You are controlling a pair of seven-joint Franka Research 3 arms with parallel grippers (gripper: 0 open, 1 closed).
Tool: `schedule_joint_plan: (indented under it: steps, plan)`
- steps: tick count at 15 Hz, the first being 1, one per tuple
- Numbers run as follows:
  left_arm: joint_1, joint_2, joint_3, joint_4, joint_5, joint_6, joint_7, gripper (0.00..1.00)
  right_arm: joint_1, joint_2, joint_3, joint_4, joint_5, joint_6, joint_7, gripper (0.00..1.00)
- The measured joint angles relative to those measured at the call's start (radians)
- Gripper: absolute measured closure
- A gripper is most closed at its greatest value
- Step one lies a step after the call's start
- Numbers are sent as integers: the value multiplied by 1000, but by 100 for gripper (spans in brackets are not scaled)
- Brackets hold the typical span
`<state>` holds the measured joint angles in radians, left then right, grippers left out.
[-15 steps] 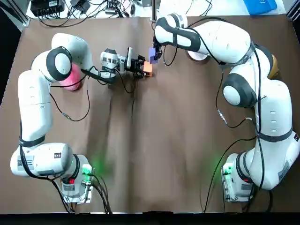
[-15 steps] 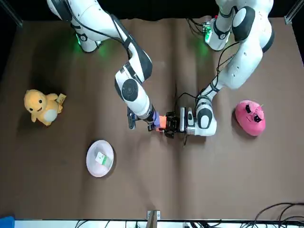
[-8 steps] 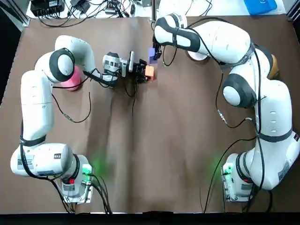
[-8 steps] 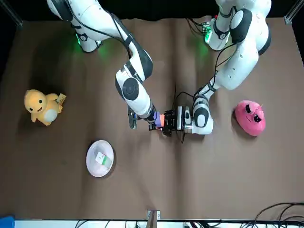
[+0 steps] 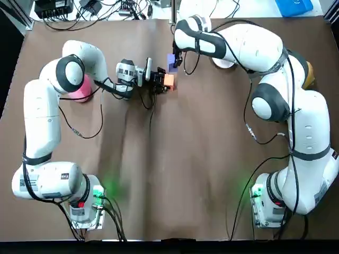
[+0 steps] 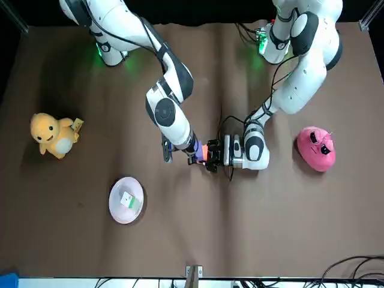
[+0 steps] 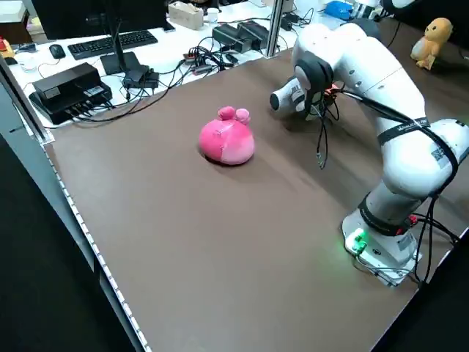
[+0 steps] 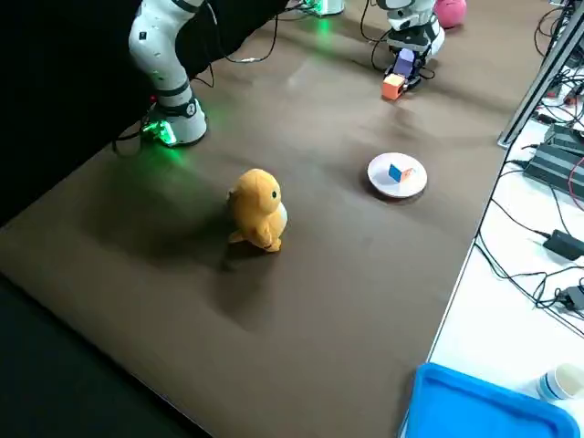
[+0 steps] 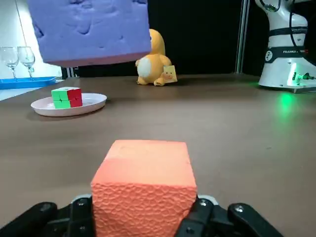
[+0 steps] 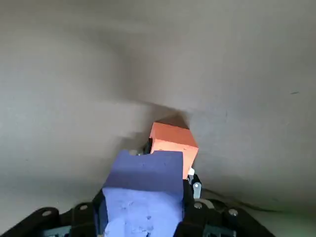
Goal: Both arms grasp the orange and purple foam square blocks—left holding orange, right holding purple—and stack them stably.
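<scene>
Orange foam is close to purple over the far middle of the brown table. Your left gripper lies level, pointing in from the left arm's side, with its two fingers pressed against the flanks of the orange block. That block sits low over the table, and you cannot tell whether it touches the surface. Your right gripper points down from above, its fingers pinching the purple block. In the left wrist view the purple block hangs above the orange block with clear air between them, so the two are not touching. From overhead, the purple block lies slightly toward the table's far edge from the orange one. The right wrist view looks down past the purple block and shows the orange block only partly covered beneath it. On the left arm's side, close by that arm, a pink plush toy sits on the table. Well apart on the right arm's side stand a yellow plush duck and, nearer the far edge, a white plate carrying a small coloured cube.
</scene>
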<state>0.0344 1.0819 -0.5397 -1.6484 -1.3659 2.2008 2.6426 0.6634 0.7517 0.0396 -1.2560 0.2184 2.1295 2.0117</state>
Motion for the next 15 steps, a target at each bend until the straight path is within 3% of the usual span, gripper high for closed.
schedule_joint_plan:
  steps: [10, 15]
  plan:
    - [1, 2, 0, 1, -2, 0, -12, 41, 67, 37, -3, -5, -8, 76, 87, 44]
    - [1, 3, 1, 1, -7, -2, -12, 41, 63, 40, -30, -22, -13, 79, 97, 44]
